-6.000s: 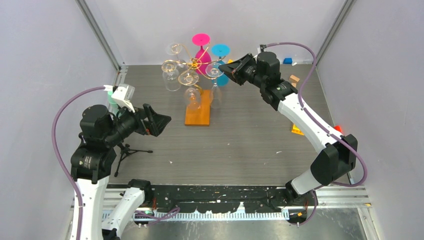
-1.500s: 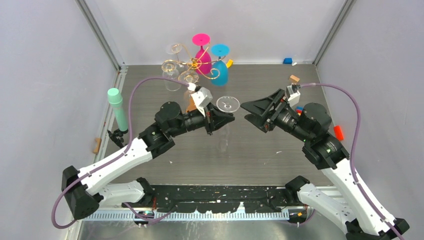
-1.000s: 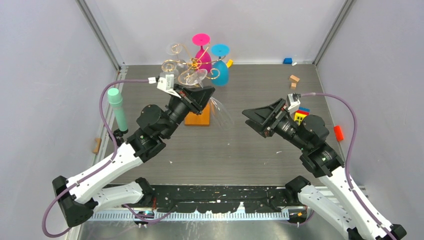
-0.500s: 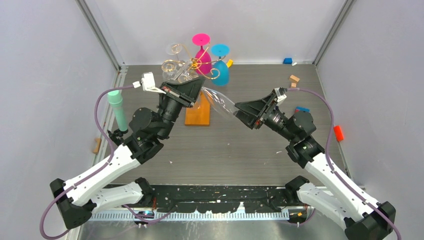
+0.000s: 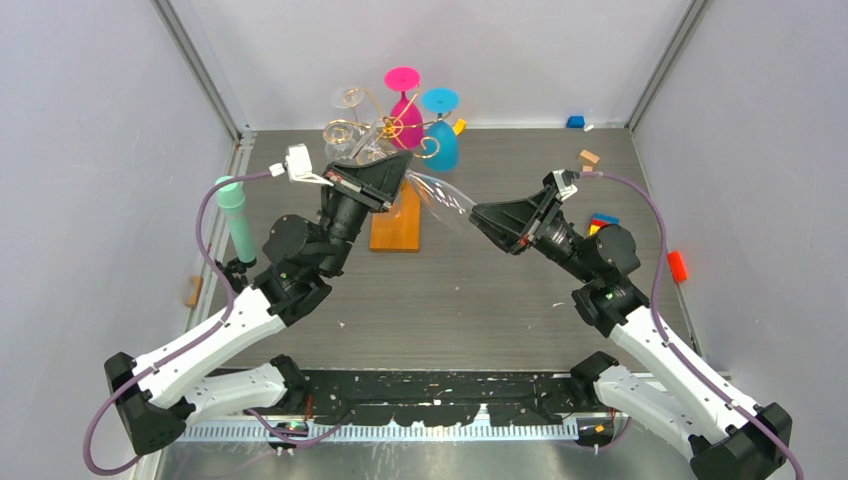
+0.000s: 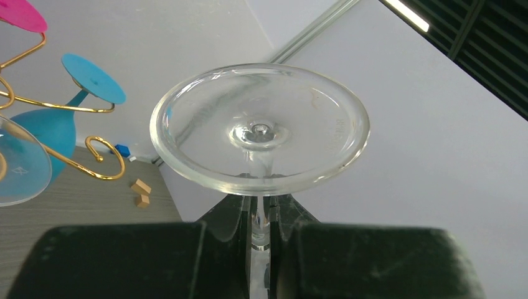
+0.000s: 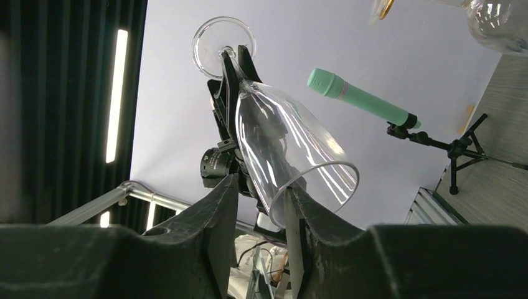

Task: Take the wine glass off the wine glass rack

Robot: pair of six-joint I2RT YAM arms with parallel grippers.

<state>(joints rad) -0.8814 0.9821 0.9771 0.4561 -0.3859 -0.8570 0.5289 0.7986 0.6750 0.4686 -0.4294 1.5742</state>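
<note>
A clear wine glass (image 5: 440,197) hangs in the air, lying almost level just right of the wine glass rack (image 5: 392,128), a gold wire stand on an orange base (image 5: 394,232). My left gripper (image 5: 402,172) is shut on its stem; in the left wrist view the round foot (image 6: 259,128) fills the space above the left gripper (image 6: 262,208). My right gripper (image 5: 478,214) is at the bowl's mouth. In the right wrist view the rim's wall (image 7: 283,187) stands between the right gripper's (image 7: 261,187) jaws, against the right finger, with a gap to the left one.
A pink glass (image 5: 403,95), a blue glass (image 5: 441,140) and clear glasses (image 5: 342,140) hang on the rack. A green tube on a small tripod (image 5: 232,215) stands at the left. Small blocks (image 5: 590,158) and a red piece (image 5: 677,265) lie at the right.
My right gripper has moved left up to the bowl's mouth and its jaws have narrowed around the rim. The left arm has tilted the glass toward it and then held still.
</note>
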